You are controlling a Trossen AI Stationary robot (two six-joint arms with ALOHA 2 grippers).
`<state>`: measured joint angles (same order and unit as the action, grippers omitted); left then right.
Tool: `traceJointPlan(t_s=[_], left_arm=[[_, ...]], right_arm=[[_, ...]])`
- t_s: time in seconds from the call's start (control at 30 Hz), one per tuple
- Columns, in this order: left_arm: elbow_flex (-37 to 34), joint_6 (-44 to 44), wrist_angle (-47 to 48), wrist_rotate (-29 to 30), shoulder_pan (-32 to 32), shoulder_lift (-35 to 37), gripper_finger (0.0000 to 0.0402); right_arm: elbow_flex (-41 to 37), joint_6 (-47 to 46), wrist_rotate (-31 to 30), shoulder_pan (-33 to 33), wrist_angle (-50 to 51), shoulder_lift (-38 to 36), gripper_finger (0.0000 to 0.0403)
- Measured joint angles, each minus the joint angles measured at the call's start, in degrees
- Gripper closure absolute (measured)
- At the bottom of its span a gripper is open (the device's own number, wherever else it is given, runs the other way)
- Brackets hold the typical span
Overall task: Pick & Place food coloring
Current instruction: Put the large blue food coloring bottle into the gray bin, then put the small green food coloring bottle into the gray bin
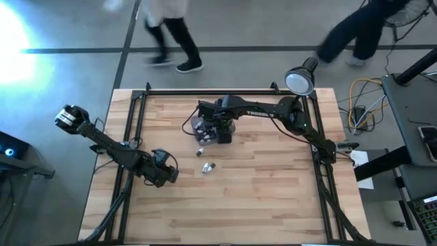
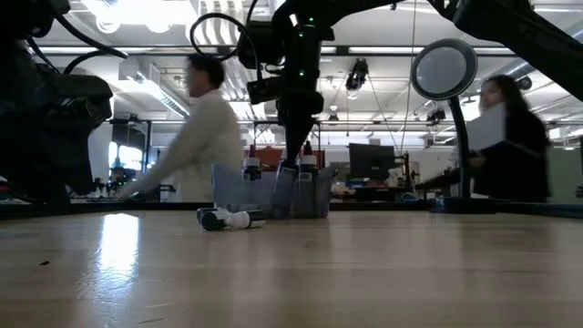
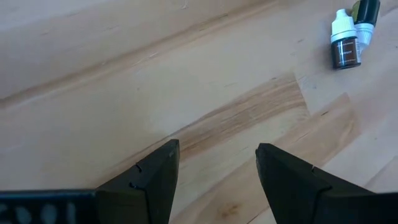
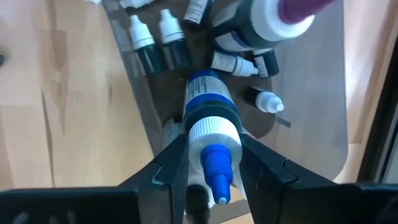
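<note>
Gripping one blue-capped food coloring bottle, the right gripper hung over the translucent tub at the table's far middle, fingers closed on the bottle's white collar.

- Held bottle: long axis ran along the fingers, blue nozzle toward the wrist, base toward the tub. You would have judged it light, rigid and smooth; the ridged collar looked the surest hold.
- In tub: several small bottles, white-tipped, lying at mixed angles.
- On table: three loose bottles lay on their sides, two of them touching, between tub and left arm.
- Left gripper: fingers parted, empty, low over bare wood near those bottles.
</note>
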<state>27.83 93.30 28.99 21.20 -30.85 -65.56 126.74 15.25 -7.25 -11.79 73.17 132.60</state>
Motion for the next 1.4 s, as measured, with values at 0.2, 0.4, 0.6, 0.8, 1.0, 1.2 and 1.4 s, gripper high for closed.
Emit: traceJointPlan(t_s=[0.2, 0.4, 0.6, 0.8, 1.0, 1.2, 1.4], left_arm=[[0.0, 0.0, 0.2, 0.4, 0.0, 0.0, 0.0209], [0.0, 0.0, 0.2, 0.6, 0.0, 0.0, 0.0209], [0.0, -0.2, 0.3, 1.0, 0.0, 0.0, 0.0209], [0.0, -0.3, 0.3, 1.4, 0.0, 0.0, 0.0209], [0.0, -0.3, 0.3, 1.4, 0.0, 0.0, 0.0209], [0.0, -0.4, 0.5, 1.4, 0.0, 0.0, 0.0209], [0.0, -3.4, 0.6, 1.9, 0.0, 0.0, 0.0209]], right_arm=[[-0.2, 0.2, 0.2, -0.6, -0.3, 0.0, 0.0291], [-0.6, 0.4, 6.0, -0.9, 0.2, 0.0, 0.0286], [-0.7, 0.2, 5.7, -0.9, 0.2, 0.0, 0.024], [-0.8, 0.2, 5.5, -0.8, -0.6, 0.0, 0.0206], [-0.7, -0.3, -3.5, -0.9, -0.3, -0.2, 0.0195], [-0.8, -2.8, -5.2, -0.6, 0.6, -3.4, 0.0186], [-0.8, -5.3, 2.0, 1.7, 1.9, -7.1, 0.0188]])
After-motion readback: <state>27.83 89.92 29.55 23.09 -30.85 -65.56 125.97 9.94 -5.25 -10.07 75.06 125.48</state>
